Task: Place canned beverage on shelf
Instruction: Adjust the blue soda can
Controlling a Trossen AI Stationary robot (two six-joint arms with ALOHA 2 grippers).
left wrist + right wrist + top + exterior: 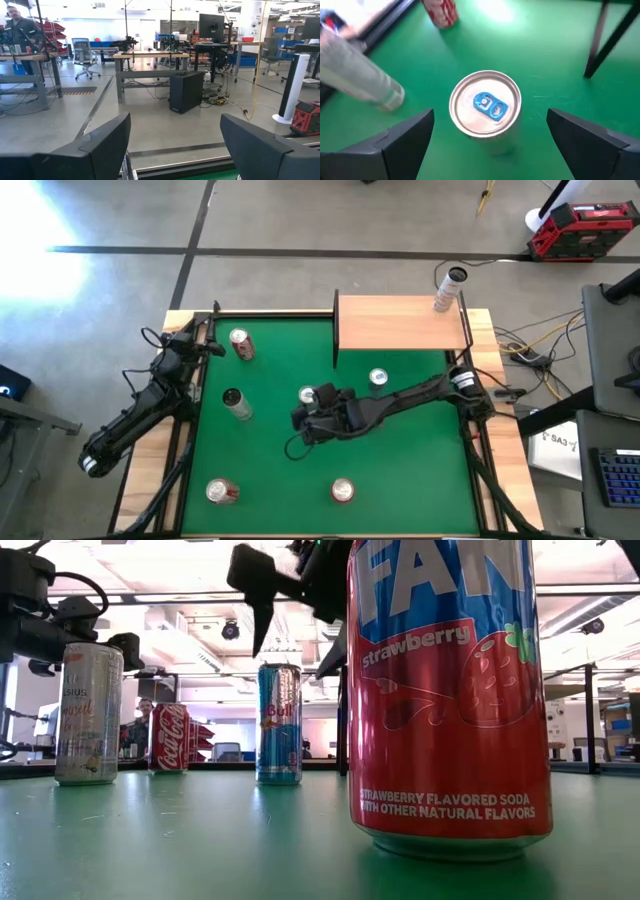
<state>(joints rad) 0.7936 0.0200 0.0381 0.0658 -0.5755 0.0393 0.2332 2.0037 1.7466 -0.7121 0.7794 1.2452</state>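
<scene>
A slim blue and silver beverage can [485,103] with a blue tab stands upright on the green table [270,470]; the low view shows it too [279,725]. My right gripper [490,145] hovers open above it, one finger on each side, touching nothing; it also shows in the high view [305,412]. The shelf [400,322], a tan board on a dark frame, stands at the far right, with a tall can [449,288] upright on its far right corner. My left gripper [175,150] waits open at the far left corner [205,345].
Other cans stand upright on the table: a red one [241,343], a tall silver one [236,403], one by the shelf [378,378], and two near the front [222,491] [343,491]. A dark shelf leg [600,40] stands to one side of the blue can.
</scene>
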